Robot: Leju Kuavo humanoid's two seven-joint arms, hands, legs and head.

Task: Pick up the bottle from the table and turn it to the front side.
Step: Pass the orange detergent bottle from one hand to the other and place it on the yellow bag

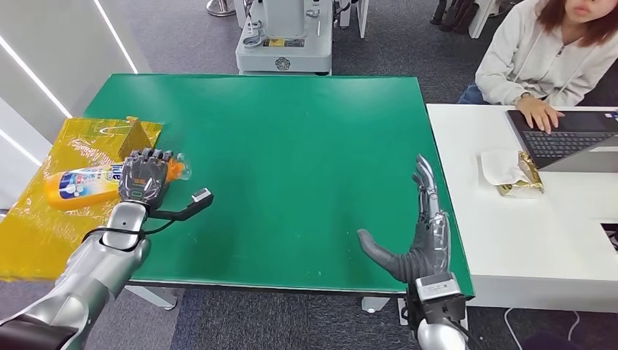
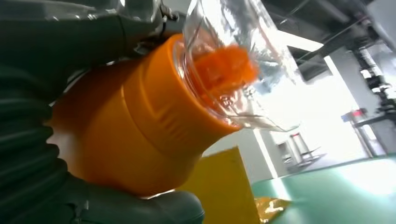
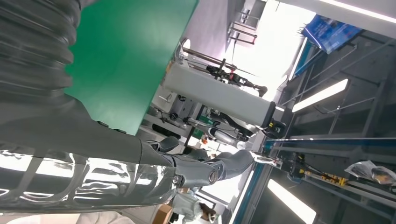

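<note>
One bottle [image 1: 80, 184]: orange body, blue-and-white label, clear cap over an orange nozzle, lying on its side at the left of the head view, over yellow wrapping [image 1: 44, 226] at the green table [image 1: 291, 146] edge. One left hand [image 1: 146, 177] closes its fingers around the bottle's neck end. One right hand [image 1: 419, 237], lower right, is flat with fingers extended, holding nothing.

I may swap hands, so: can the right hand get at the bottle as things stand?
Probably not easily. The right hand hovers open at the green table's far right side, while the bottle lies at the left edge, already gripped by the left hand.
</note>
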